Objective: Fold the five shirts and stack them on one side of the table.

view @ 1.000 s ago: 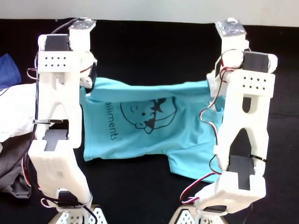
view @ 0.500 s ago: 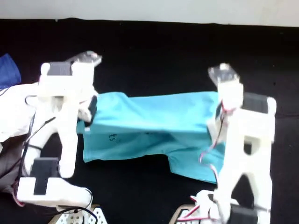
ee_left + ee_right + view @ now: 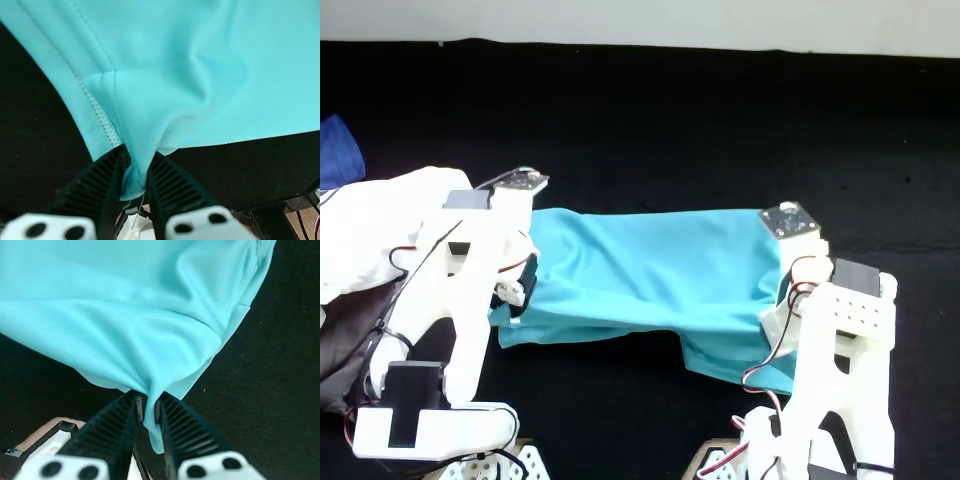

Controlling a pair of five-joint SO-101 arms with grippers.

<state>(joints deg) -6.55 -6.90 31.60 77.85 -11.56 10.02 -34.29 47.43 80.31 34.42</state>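
A turquoise shirt [image 3: 650,280] lies across the middle of the black table, folded over so its plain back faces up. My left gripper [image 3: 516,292] is at the shirt's left edge, shut on a pinch of the turquoise shirt [image 3: 150,75] by a stitched hem. My right gripper [image 3: 782,300] is at the shirt's right edge, shut on a bunched corner of the turquoise shirt [image 3: 130,315]. A sleeve [image 3: 735,360] sticks out toward the front on the right.
At the left edge of the table lies a pile of other shirts: a white one [image 3: 375,230], a dark blue one [image 3: 338,150] behind it and a grey one [image 3: 345,350] in front. The far strip of the black table [image 3: 670,120] is bare.
Both arms have pulled the shirt's far edge toward the front, folding it over itself. The printed face that showed one second ago is now covered.
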